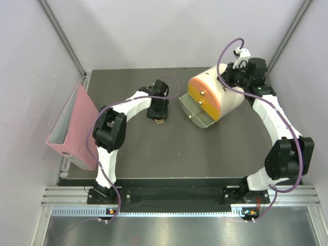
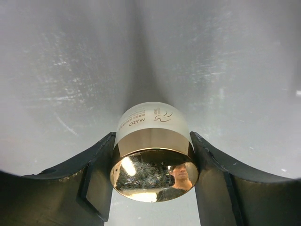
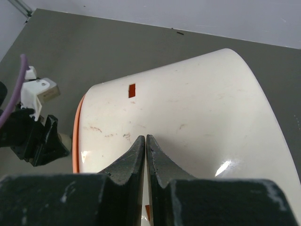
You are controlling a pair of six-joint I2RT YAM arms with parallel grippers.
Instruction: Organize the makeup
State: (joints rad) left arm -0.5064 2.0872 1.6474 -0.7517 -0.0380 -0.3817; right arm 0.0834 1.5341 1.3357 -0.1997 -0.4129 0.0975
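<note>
My left gripper [image 2: 153, 141] is shut on the round compact [image 2: 151, 123], a frosted peach-tan jar with a shiny gold cap, gripped at its sides. In the top view the left gripper [image 1: 158, 113] points down at the mat left of the box, with the compact [image 1: 159, 121] just showing beneath it. My right gripper [image 3: 146, 139] is shut and empty, its tips over the cream box's curved top [image 3: 197, 108]; in the top view it [image 1: 233, 77] sits behind the box. The tubes and black-and-gold cases are out of view.
The rounded cream box [image 1: 225, 100] with an orange-yellow front lies on the dark mat [image 1: 154, 154], its lower drawer [image 1: 197, 115] pulled open toward the left gripper. A pink binder [image 1: 77, 125] leans at the mat's left edge.
</note>
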